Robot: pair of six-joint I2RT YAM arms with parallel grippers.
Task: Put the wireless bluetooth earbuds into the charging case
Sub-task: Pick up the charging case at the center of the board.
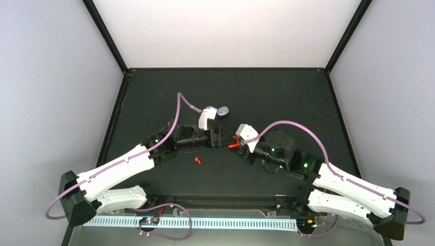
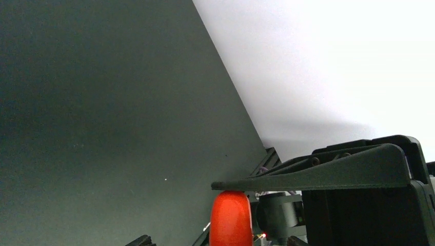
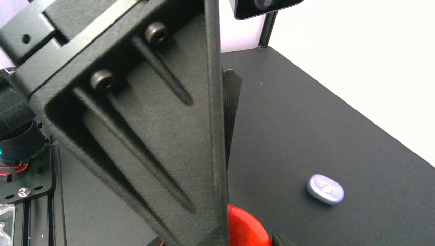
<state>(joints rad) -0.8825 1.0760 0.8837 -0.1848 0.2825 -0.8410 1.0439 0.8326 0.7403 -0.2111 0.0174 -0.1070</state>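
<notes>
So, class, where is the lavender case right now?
In the top view the lavender case lies on the table near the centre, just right of the left arm's white wrist camera.

A tiny red-orange earbud (image 1: 198, 161) lay on the worktop (image 1: 287, 102), a rounded red-orange piece (image 1: 234, 146) just beyond it to the right — a closed lavender case (image 1: 223, 110) farther back.

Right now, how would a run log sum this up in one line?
left fingers, right fingers: both at red-orange item, grip unclear | red-orange earbud: loose on table | lavender case: closed, lying apart
</notes>
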